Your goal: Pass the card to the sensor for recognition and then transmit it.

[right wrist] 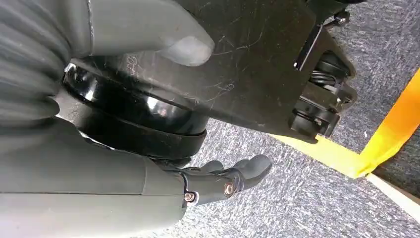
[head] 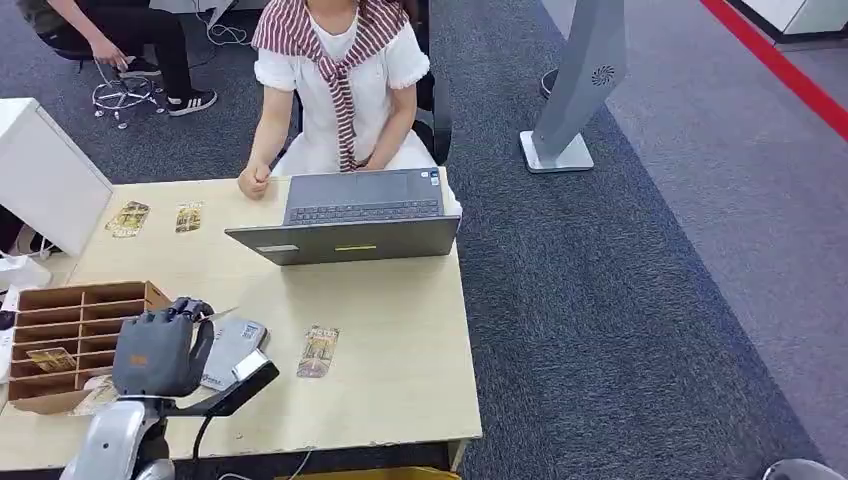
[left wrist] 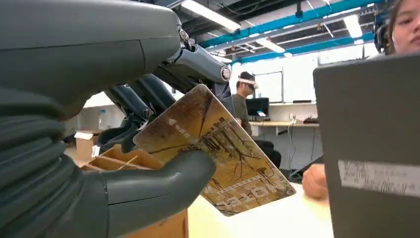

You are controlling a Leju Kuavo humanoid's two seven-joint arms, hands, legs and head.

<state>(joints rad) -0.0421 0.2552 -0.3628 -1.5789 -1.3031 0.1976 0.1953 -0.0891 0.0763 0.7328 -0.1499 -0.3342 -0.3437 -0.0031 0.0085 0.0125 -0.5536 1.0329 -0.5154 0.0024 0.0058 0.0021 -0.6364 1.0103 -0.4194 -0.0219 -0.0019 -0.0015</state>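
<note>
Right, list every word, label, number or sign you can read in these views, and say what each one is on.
No text reads clearly enough to quote.
Card held by the left hand: a small arrow mark and lines of print, too blurred to read.
Laptop: white label on its lid, print too blurred.
Grey floor stand: a round swirl emblem, no words.
Cards on the table: print too small.

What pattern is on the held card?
Brown-gold with dark bare tree branches on the card; clearest in the left wrist view.
</note>
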